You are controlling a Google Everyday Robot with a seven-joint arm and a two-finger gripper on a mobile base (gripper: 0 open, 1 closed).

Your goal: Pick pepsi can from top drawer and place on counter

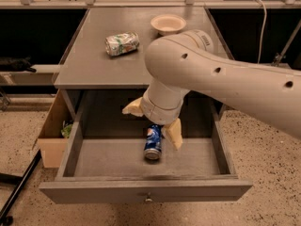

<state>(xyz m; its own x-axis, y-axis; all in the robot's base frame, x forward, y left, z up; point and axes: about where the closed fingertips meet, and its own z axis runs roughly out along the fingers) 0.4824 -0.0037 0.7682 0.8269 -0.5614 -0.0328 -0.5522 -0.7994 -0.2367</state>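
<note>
Lying on its side on the floor of the wide shallow grey wooden top drawer (108, 161), the small blue pepsi can (153, 142) with silver ends runs its long axis roughly front to back, with 1 silver end facing the drawer's front panel and the other end tucked beneath the robot's cream 2-finger claw (154, 121). That claw hangs inside the open drawer, directly above the can's rear half, its tan fingers (174, 134) spread wide and gripping nothing. 1 finger sits just beside the can's flank, and whether it touches cannot be told. The other finger stands well off toward the drawer's back corner. The line between them crosses the can's axis on a slant, so closing should catch the narrow body. The can looks off-centre in the gap, though, so a small sideways shift and a drop seem needed. Above, the flat grey wooden worktop (84, 65) carries a crushed silver-green can (122, 43) and a cream bowl (168, 24).
</note>
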